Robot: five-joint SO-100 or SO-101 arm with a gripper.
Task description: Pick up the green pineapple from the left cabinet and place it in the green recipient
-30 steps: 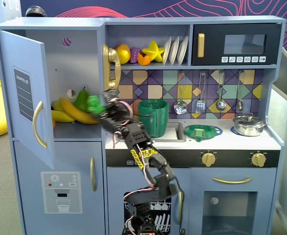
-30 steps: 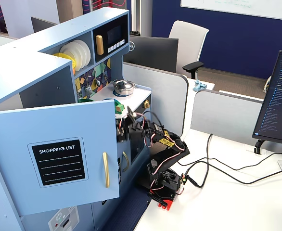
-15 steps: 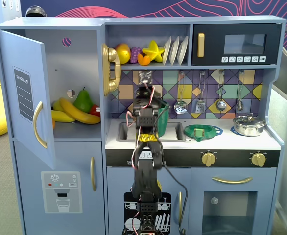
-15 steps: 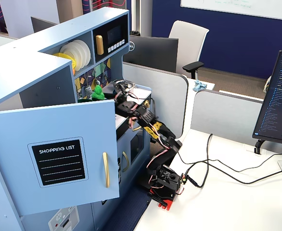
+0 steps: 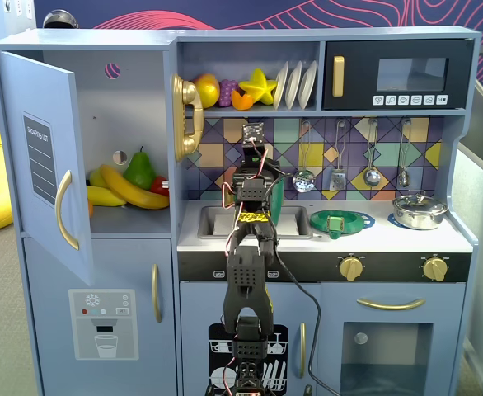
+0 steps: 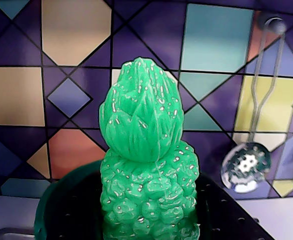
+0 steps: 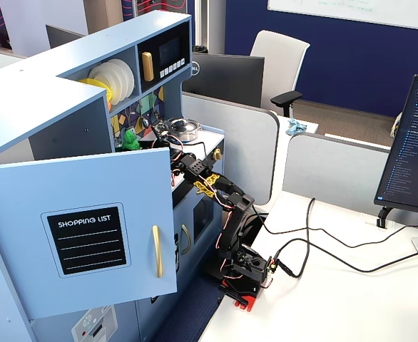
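My gripper point(image 6: 149, 212) is shut on the green pineapple point(image 6: 146, 165), which fills the middle of the wrist view, crown up; black fingers point(image 6: 229, 222) flank it. The dark-green rim of the green recipient point(image 6: 42, 212) curves round its lower part, so the pineapple hangs at the container's mouth. In a fixed view the gripper point(image 5: 257, 167) reaches over the sink and hides the pineapple; the recipient point(image 5: 278, 196) shows just right of the arm. In another fixed view the pineapple point(image 7: 129, 140) shows past the gripper point(image 7: 143, 135). The left cabinet point(image 5: 37, 169) stands with its door open.
A banana point(image 5: 130, 190) and a green pear point(image 5: 140, 171) lie in the open cabinet. A flat green strainer dish point(image 5: 340, 221) and a steel pot point(image 5: 419, 210) sit on the counter right of the sink. Utensils point(image 5: 338, 165) hang on the backsplash; a slotted ladle point(image 6: 245, 164) is close on the right.
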